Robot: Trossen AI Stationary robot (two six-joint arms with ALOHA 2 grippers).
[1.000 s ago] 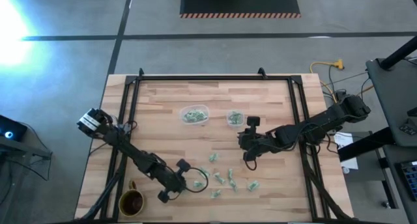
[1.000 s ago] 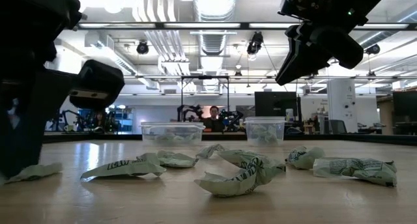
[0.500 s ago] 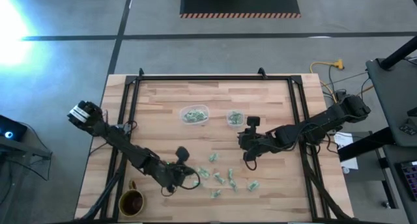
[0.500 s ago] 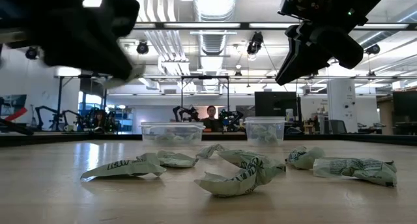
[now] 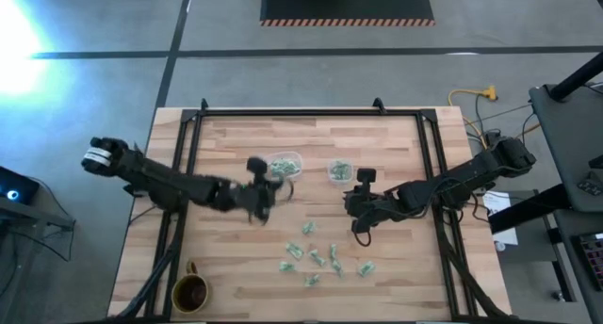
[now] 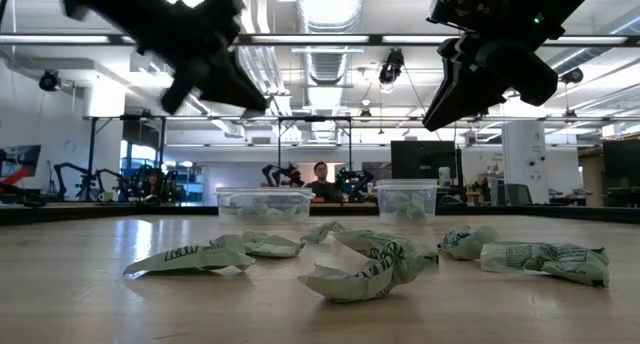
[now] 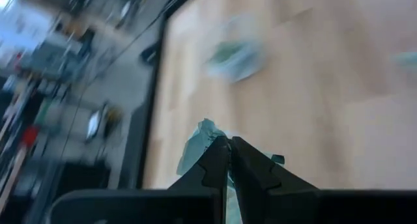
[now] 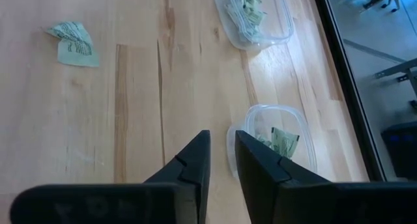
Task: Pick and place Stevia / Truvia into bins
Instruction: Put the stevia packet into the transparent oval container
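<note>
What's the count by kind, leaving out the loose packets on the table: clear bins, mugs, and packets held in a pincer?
Clear plastic bins: 2, the wider bin and the smaller bin
Brown mug: 1
Packet held in the left pincer: 1
Total: 4

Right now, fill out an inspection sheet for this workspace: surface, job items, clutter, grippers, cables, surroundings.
Surface: wooden table inside a black frame, bare toward its far edge.
Job's things: loose sweetener packets scattered on the near half; wider clear bin and smaller square bin both already hold packets.
Clutter: brown mug at the near left corner.
Grippers: left gripper shut on one packet, raised beside the wider bin; right gripper raised near the square bin, slightly apart, nothing between its fingers.
Cables: yellow cable on the floor beyond the right corner.
Surroundings: open lab; a person far behind the bins.
</note>
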